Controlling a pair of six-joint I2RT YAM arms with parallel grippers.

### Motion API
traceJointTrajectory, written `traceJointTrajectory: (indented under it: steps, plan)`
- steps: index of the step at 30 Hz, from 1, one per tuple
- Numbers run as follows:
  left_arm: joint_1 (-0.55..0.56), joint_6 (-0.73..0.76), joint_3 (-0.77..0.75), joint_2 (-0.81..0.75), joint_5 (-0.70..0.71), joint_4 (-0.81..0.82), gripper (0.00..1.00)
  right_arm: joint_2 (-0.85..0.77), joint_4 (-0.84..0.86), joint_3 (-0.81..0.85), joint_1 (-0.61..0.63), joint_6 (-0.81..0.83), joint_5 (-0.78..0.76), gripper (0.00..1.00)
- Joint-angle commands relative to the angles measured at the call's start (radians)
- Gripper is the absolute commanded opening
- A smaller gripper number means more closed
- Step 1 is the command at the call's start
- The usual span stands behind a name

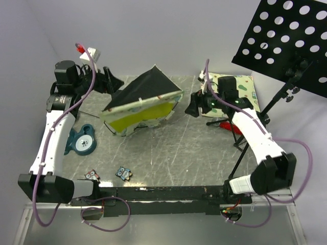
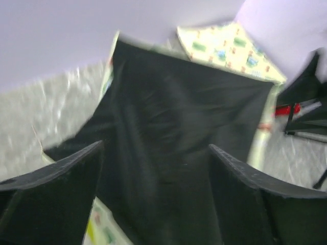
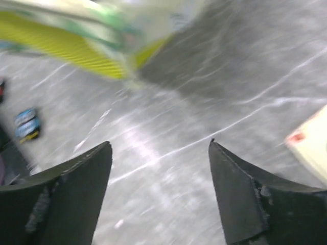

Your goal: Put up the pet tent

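Note:
The pet tent [image 1: 140, 99] lies tipped on the table, its black base sheet facing up and back and a lime-yellow panel facing front. My left gripper [image 1: 113, 80] is open just left of it, beside the base sheet's upper left edge. In the left wrist view the black base sheet [image 2: 168, 132] fills the space ahead of the open fingers [image 2: 61, 173]. My right gripper [image 1: 193, 106] is open and empty, a little right of the tent. The right wrist view shows the tent's yellow edge [image 3: 76, 46] ahead, apart from the fingers [image 3: 240, 194].
A flat avocado-print mat [image 1: 240, 89] lies at the back right under my right arm. A black perforated music stand [image 1: 286, 35] with tripod legs stands at the right. A teal disc [image 1: 83, 140] and two small toys [image 1: 123, 173] lie at the front left.

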State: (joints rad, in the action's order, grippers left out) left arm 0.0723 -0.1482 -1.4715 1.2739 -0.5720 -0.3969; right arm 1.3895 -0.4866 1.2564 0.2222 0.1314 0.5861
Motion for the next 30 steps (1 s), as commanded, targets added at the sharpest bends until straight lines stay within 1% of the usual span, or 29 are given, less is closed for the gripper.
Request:
traceJointTrajectory:
  steps: [1, 2, 3, 4, 6, 7, 9, 11, 12, 13, 14, 15, 16, 18, 19, 20, 23, 25, 26, 28, 30]
  plan:
    - [-0.031, 0.015, 0.081, -0.004, -0.213, 0.027, 0.79, -0.154, -0.145, 0.017, 0.002, 0.021, 0.202, 0.86]
    - [-0.016, -0.025, 0.106, 0.001, -0.263, 0.077, 0.77, -0.180, -0.127, 0.021, 0.003, 0.001, 0.230, 0.87]
    - [0.015, -0.078, 0.121, 0.013, -0.278, 0.119, 0.74, -0.196, -0.103, 0.031, 0.008, -0.027, 0.248, 0.87]
    - [0.067, -0.097, 0.120, 0.033, -0.263, 0.133, 0.70, -0.205, -0.075, 0.044, 0.017, -0.047, 0.250, 0.87]
    - [0.188, -0.114, 0.123, 0.071, -0.215, 0.150, 0.67, -0.190, -0.058, 0.105, 0.049, -0.076, 0.229, 0.87]
    - [0.254, -0.120, 0.135, 0.090, -0.189, 0.185, 0.65, -0.172, -0.058, 0.151, 0.068, -0.087, 0.222, 0.87]
    - [0.354, -0.166, 0.166, 0.119, -0.131, 0.254, 0.66, -0.132, -0.063, 0.205, 0.100, -0.093, 0.209, 0.86]
    - [0.388, -0.227, 0.143, 0.169, -0.132, 0.294, 0.68, -0.092, -0.079, 0.233, 0.140, -0.075, 0.187, 0.85]
    - [0.385, -0.235, 0.104, 0.194, -0.135, 0.271, 0.70, -0.074, -0.096, 0.232, 0.153, -0.059, 0.182, 0.85]
    - [0.374, -0.208, 0.041, 0.212, -0.105, 0.198, 0.72, -0.067, -0.107, 0.215, 0.166, -0.038, 0.169, 0.85]
    - [0.350, -0.186, -0.005, 0.219, -0.074, 0.152, 0.73, -0.060, -0.113, 0.189, 0.170, -0.014, 0.161, 0.85]
    - [0.313, -0.176, -0.036, 0.210, -0.068, 0.142, 0.75, -0.053, -0.110, 0.151, 0.170, 0.013, 0.152, 0.84]
    - [0.257, -0.186, -0.033, 0.188, -0.083, 0.167, 0.77, -0.049, -0.101, 0.112, 0.170, 0.026, 0.146, 0.84]
    - [0.122, -0.186, -0.012, 0.144, -0.153, 0.197, 0.85, -0.026, -0.113, 0.075, 0.170, 0.085, 0.130, 0.84]
    - [0.071, -0.138, -0.015, 0.130, -0.207, 0.175, 0.90, -0.008, -0.116, 0.064, 0.166, 0.111, 0.120, 0.84]
    - [0.037, -0.031, -0.035, 0.127, -0.251, 0.115, 0.92, 0.008, -0.128, 0.061, 0.158, 0.135, 0.116, 0.83]
    - [0.008, 0.340, -0.131, 0.156, -0.220, -0.151, 0.96, 0.040, -0.127, 0.052, 0.134, 0.192, 0.106, 0.83]
    - [0.007, 0.464, -0.171, 0.177, -0.200, -0.265, 0.96, 0.069, -0.144, 0.086, 0.117, 0.215, 0.104, 0.83]
    - [0.006, 0.487, -0.180, 0.177, -0.193, -0.287, 0.95, 0.083, -0.151, 0.139, 0.105, 0.208, 0.131, 0.83]
    - [0.004, 0.499, -0.171, 0.153, -0.198, -0.272, 0.95, 0.104, -0.161, 0.237, 0.100, 0.183, 0.179, 0.84]
    - [-0.003, 0.439, -0.119, 0.098, -0.195, -0.162, 0.96, 0.143, -0.168, 0.358, 0.100, 0.139, 0.222, 0.84]
